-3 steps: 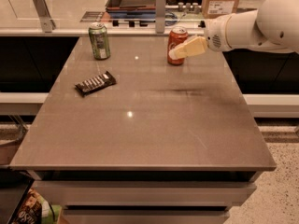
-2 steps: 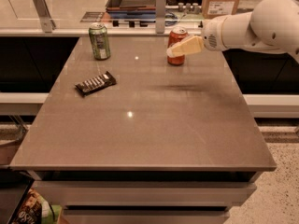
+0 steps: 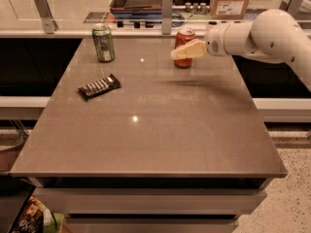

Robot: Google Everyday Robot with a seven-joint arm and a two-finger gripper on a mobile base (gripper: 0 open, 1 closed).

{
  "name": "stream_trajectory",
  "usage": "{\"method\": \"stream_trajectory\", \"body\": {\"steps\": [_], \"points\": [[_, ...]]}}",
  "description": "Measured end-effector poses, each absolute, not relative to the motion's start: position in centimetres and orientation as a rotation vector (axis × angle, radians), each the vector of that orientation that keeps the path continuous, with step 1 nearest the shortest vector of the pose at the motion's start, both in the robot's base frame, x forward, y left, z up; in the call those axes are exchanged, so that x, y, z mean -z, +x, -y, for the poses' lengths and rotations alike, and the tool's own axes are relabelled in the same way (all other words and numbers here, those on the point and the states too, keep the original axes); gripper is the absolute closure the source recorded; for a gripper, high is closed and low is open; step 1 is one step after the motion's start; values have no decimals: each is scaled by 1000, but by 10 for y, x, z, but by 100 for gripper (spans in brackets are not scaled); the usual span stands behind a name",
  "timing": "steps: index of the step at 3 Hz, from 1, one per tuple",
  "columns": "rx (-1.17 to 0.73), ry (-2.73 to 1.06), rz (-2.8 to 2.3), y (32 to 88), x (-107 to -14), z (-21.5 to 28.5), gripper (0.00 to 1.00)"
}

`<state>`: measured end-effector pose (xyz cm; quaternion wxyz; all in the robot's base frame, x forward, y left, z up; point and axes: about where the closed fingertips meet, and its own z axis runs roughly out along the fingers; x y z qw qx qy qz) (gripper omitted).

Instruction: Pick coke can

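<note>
Gripper [image 3: 181, 52] is shown at far right of table [image 3: 160, 144], laid across front of coke can [image 3: 185, 37]. Whether it is wide or clamped cannot be told. Compared with a second earlier, gripper is displaced slightly leftward, further across can, with white arm [image 3: 252, 35] extended behind it. Coke can is found upright on table, unmoved, not yet raised. Approach is judged under way, lift outstanding. Green can [image 3: 103, 43] and candy bar wrapper [image 3: 99, 86] are left untouched, well apart to left.
</note>
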<state>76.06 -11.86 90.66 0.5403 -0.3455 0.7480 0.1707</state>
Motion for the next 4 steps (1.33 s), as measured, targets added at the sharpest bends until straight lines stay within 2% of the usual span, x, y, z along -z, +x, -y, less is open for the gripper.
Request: {"method": "stream_trajectory", "body": {"steps": [4], "points": [[-522,-748,-1693,793,-881,126,0]]}}
